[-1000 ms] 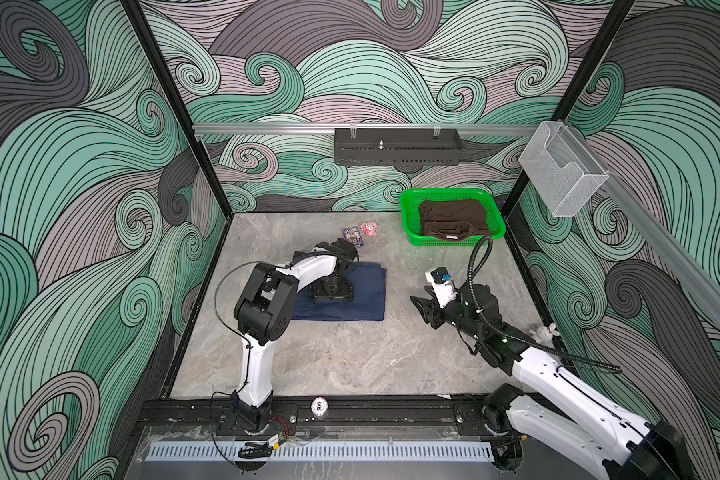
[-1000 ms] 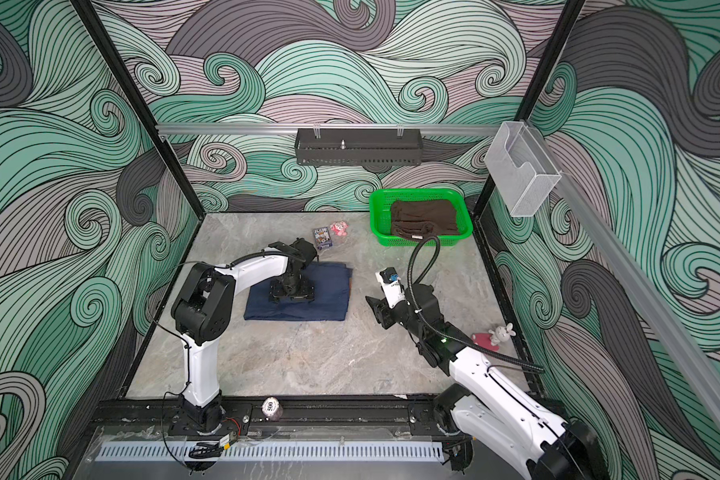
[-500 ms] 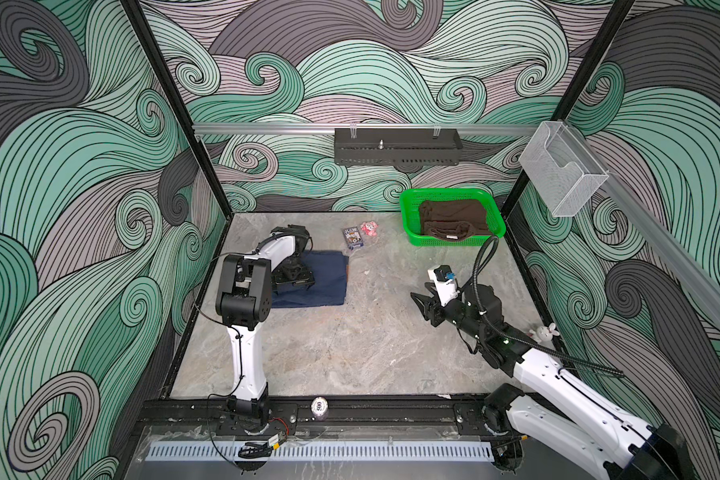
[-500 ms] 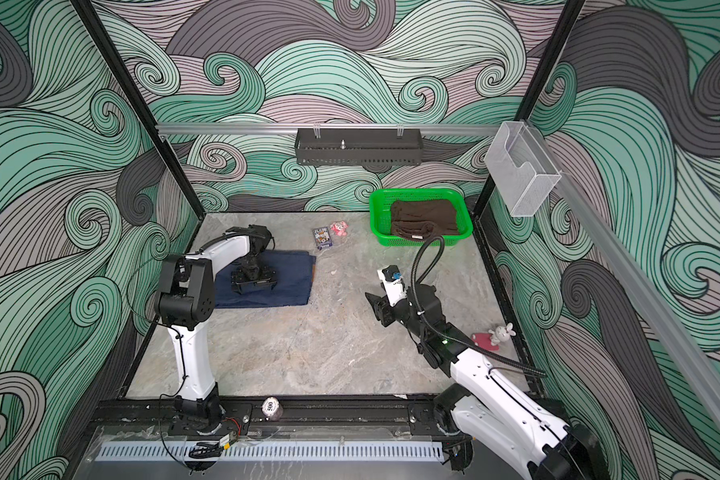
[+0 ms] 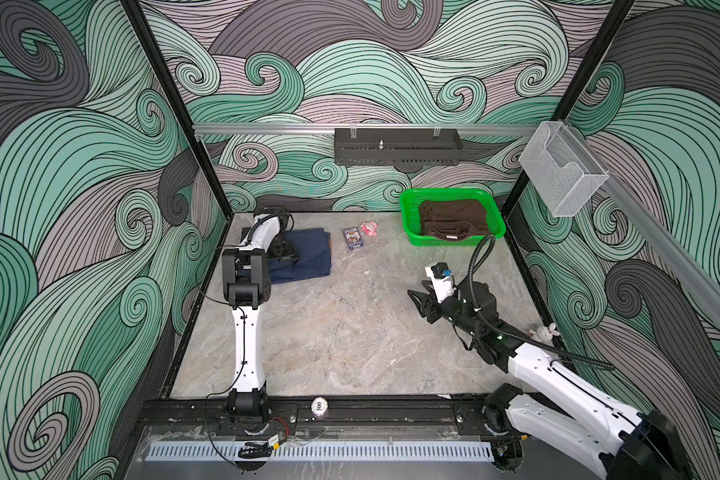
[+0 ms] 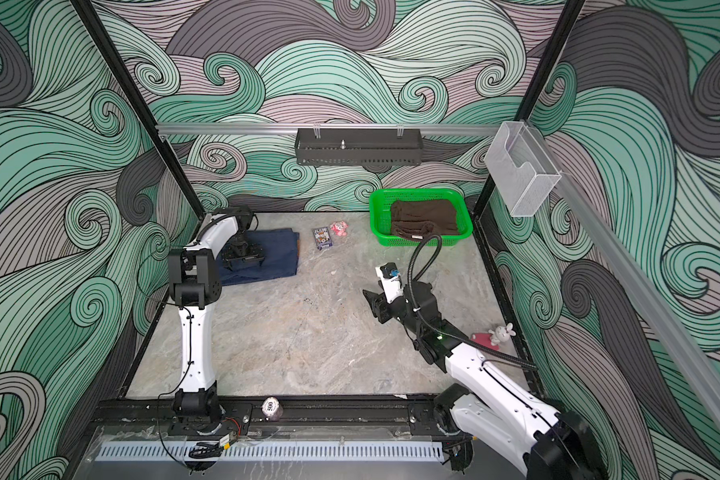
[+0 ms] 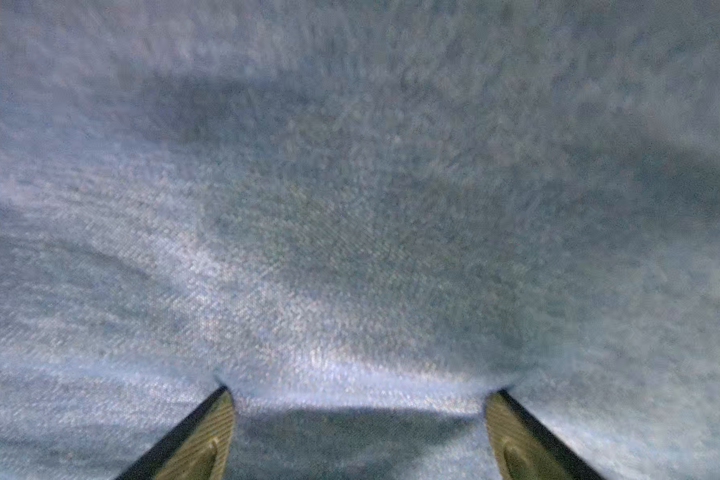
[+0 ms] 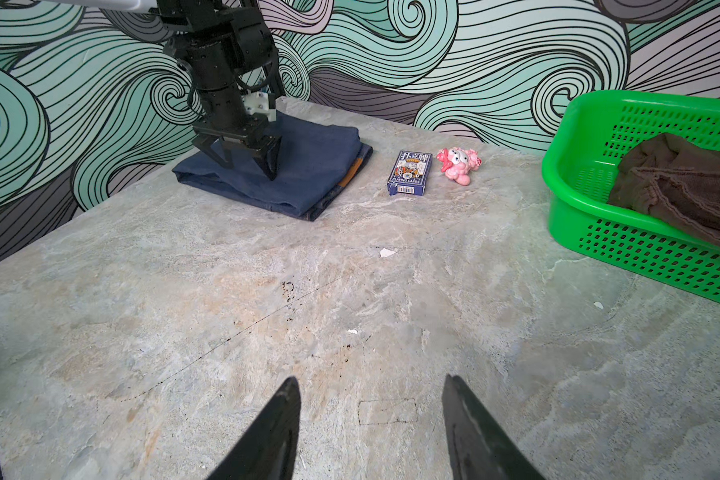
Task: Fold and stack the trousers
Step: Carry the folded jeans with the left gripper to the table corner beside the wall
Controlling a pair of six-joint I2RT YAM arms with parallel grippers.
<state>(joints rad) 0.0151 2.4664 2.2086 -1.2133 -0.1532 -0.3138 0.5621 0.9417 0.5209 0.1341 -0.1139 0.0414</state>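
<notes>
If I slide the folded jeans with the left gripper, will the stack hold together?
Probably floppy: the trousers lie in soft stacked layers, so lifting one edge would likely unfold them. Pushing may shear the top layer, since the open left gripper presses only on top.

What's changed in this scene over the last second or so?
The left gripper, jaws spread and pressing down on the folded trousers, slid them left toward the back-left corner. Nothing was gripped or released. The right gripper, green basket, card box and pink toy stayed put.
</notes>
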